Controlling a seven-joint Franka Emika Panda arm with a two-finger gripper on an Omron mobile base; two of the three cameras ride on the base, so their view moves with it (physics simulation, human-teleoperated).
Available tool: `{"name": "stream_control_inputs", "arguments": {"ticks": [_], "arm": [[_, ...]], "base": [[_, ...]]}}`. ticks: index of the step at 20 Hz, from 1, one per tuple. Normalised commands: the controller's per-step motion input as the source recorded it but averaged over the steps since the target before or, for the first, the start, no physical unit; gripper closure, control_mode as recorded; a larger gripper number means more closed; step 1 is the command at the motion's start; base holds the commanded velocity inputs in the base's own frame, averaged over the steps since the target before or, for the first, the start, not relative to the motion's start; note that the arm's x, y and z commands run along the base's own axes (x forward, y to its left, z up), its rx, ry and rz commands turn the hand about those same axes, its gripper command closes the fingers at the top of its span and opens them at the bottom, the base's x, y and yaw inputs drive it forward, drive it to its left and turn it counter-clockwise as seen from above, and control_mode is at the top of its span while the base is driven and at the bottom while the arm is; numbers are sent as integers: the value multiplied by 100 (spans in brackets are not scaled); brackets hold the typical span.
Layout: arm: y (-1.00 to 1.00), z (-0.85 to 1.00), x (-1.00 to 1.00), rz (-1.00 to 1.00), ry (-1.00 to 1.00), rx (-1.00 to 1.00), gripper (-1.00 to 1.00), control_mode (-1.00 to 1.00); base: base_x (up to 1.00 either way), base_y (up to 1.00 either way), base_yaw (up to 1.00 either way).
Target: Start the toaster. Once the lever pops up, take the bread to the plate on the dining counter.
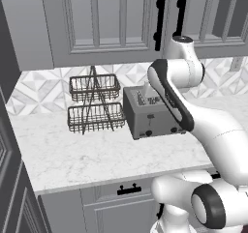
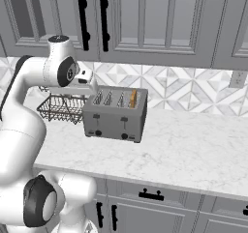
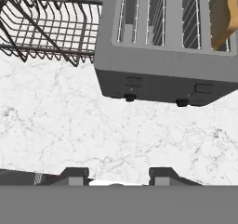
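One toaster (image 3: 167, 65) on the counter (image 3: 116, 135), ahead of and below the gripper (image 3: 118, 174); front levers face the hand. Bread (image 3: 226, 16) upright in the far-right slot. Jaws part open, empty, above bare counter short of the levers.

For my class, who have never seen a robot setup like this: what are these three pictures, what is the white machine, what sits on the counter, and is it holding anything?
The white machine is a jointed robot arm with a two-finger gripper. Two pictures come from cameras behind the arm, one on its left and one on its right. The third looks down from the hand itself, with its two dark fingertips at the bottom. On the white marble-look kitchen counter stands a boxy grey metal toaster with a tan slice of bread upright in one end slot. Beside it is a black two-tier wire basket rack. The gripper hovers above the counter in front of the toaster, jaws apart, holding nothing.
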Motion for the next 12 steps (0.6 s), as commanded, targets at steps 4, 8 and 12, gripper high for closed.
{"name": "stream_control_inputs", "arguments": {"ticks": [4, 8, 12], "arm": [[-17, -5, -16, 0, 0, 0, -100, -100], [-44, -16, -35, 0, -1, 0, -100, -100], [-62, -16, -4, -4, 0, 0, -100, -100]], "base": [[0, 0, 0], [0, 0, 0], [0, 0, 0]]}}
